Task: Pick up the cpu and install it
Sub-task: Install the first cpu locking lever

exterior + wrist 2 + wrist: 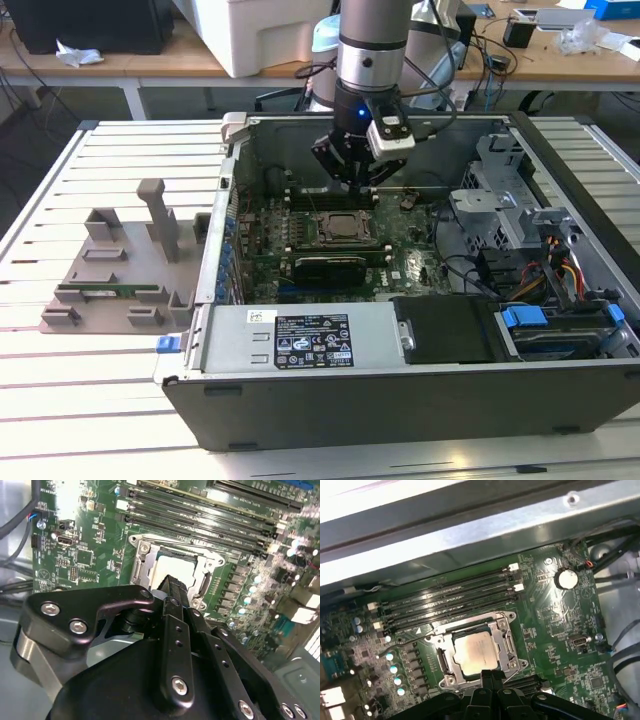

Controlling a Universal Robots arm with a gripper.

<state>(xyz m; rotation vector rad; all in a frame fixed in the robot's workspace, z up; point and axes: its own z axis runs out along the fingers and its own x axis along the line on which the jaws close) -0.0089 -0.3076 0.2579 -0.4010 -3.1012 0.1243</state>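
Note:
The cpu (476, 650), a small pale silvery square, lies flat inside the metal-framed motherboard socket (507, 642); it shows as a bright square (172, 566) in the second wrist view too. My gripper (490, 674) hangs just above the socket's edge with its black fingers pressed together and nothing between them. In the exterior view the gripper (352, 185) hovers inside the open computer case (400, 390), directly over the socket (345, 229).
Black memory slots (450, 597) run beside the socket. A grey plastic fixture (120, 270) holding a green memory stick (105, 292) sits at the exterior view's left. The case's drive cage and cables (520, 230) crowd the exterior view's right; the case wall (470, 535) rises behind.

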